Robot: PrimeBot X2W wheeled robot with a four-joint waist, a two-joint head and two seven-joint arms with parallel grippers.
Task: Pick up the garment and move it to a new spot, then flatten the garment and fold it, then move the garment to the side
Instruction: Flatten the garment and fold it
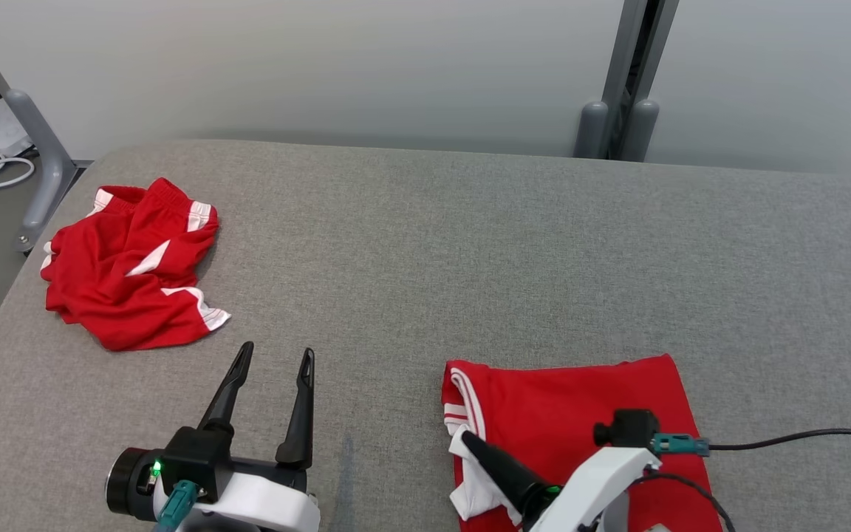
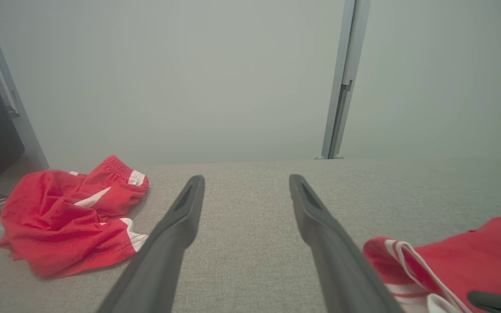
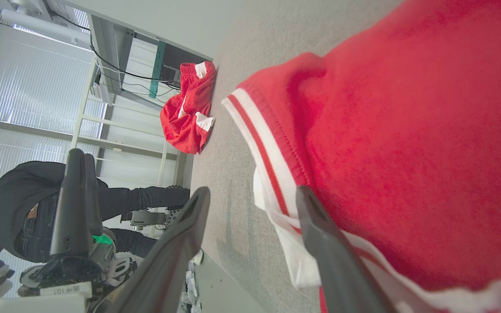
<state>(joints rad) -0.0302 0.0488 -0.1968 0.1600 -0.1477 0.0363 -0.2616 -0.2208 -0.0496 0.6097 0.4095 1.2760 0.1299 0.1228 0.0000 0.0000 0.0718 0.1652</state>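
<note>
A folded red garment point(image 1: 580, 414) with white striped trim lies flat on the grey table near the front right; it also shows in the right wrist view point(image 3: 407, 152) and the left wrist view point(image 2: 459, 261). My right gripper point(image 1: 470, 443) hovers low over its left trimmed edge, open point(image 3: 252, 193): one finger point(image 3: 324, 234) lies above the cloth, the other point(image 3: 181, 234) is stacked in line with it, and nothing is pinched. My left gripper point(image 1: 278, 353) stands open and empty point(image 2: 246, 180) over bare table left of the garment.
A crumpled red pair of shorts point(image 1: 130, 266) with white panels lies at the table's far left. A cable point(image 1: 802, 440) runs right from my right wrist. A grey post point(image 1: 38, 162) and wires stand beyond the left edge. A person point(image 3: 15, 208) in dark clothes is off the table's side.
</note>
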